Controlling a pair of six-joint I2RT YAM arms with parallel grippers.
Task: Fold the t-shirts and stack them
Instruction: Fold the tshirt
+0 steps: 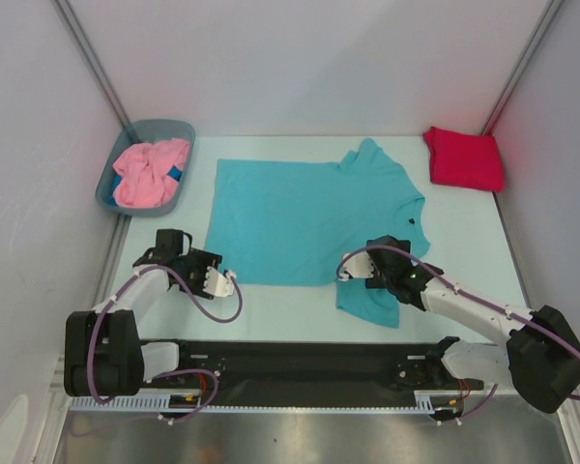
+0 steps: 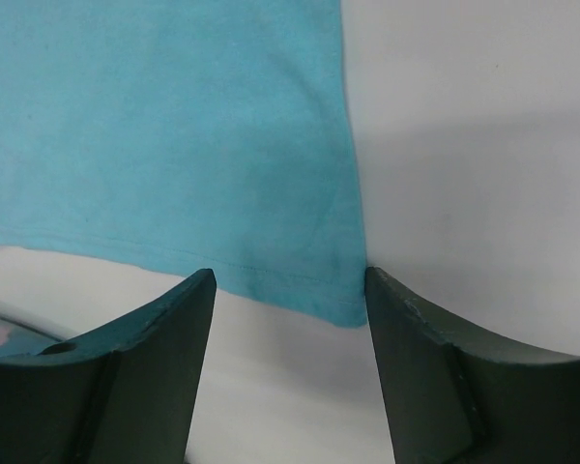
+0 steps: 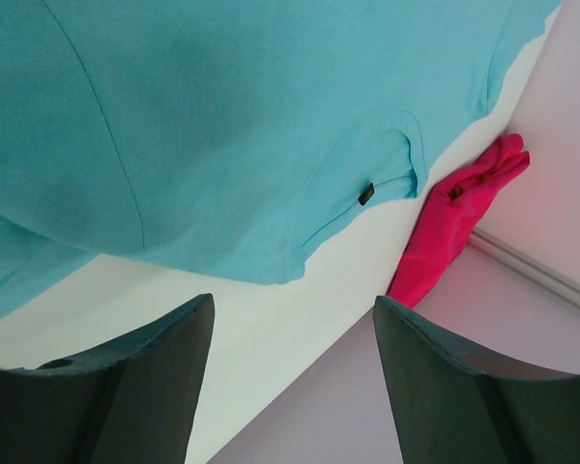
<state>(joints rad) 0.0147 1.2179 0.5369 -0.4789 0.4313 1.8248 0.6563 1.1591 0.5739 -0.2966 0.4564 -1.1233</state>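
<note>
Top external showed the turquoise t-shirt (image 1: 309,217) flat mid-frame on the worktop (image 1: 280,311). The left claw (image 1: 224,281) at its lower-left corner and the right claw (image 1: 348,271) by its sleeve stood released. We judged a square pinch on the hems best.

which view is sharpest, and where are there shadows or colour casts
Top external: evenly lit and sharp throughout; the crimson t-shirt tints the wall beside it pink. Left wrist: hem stitching on the turquoise t-shirt is readable, the left fingers are dark, and a faint soft shadow lies on the table. Right wrist: the right fingers are likewise dark silhouettes, with the same pink cast by the crimson t-shirt.
</note>
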